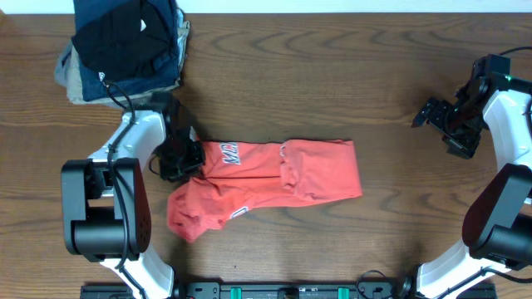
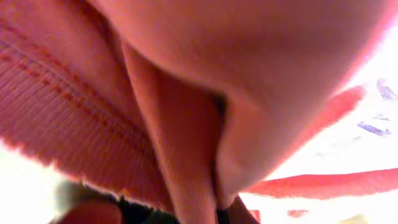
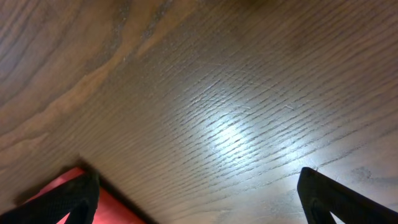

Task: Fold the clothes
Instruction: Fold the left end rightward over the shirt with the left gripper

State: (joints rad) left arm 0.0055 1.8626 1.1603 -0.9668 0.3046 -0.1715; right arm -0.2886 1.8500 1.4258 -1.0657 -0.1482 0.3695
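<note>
Coral-red cotton T-shirt with navy block lettering (image 1: 274, 178) lies bunched at centre of the brown wooden counter (image 1: 332, 66). Left pincer (image 1: 184, 158) sits at the shirt's 9 o'clock edge, clenched on a fold; pink fabric fills its wrist view. Right pincer (image 1: 426, 116) is at 3 o'clock, well apart from the shirt, fingers spread, holding nothing. A stack of folded dark garments (image 1: 125, 46) sits at 11 o'clock.

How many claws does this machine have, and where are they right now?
2. The left claw is at the coral T-shirt's left end; the right claw hangs over bare table at the far right.
</note>
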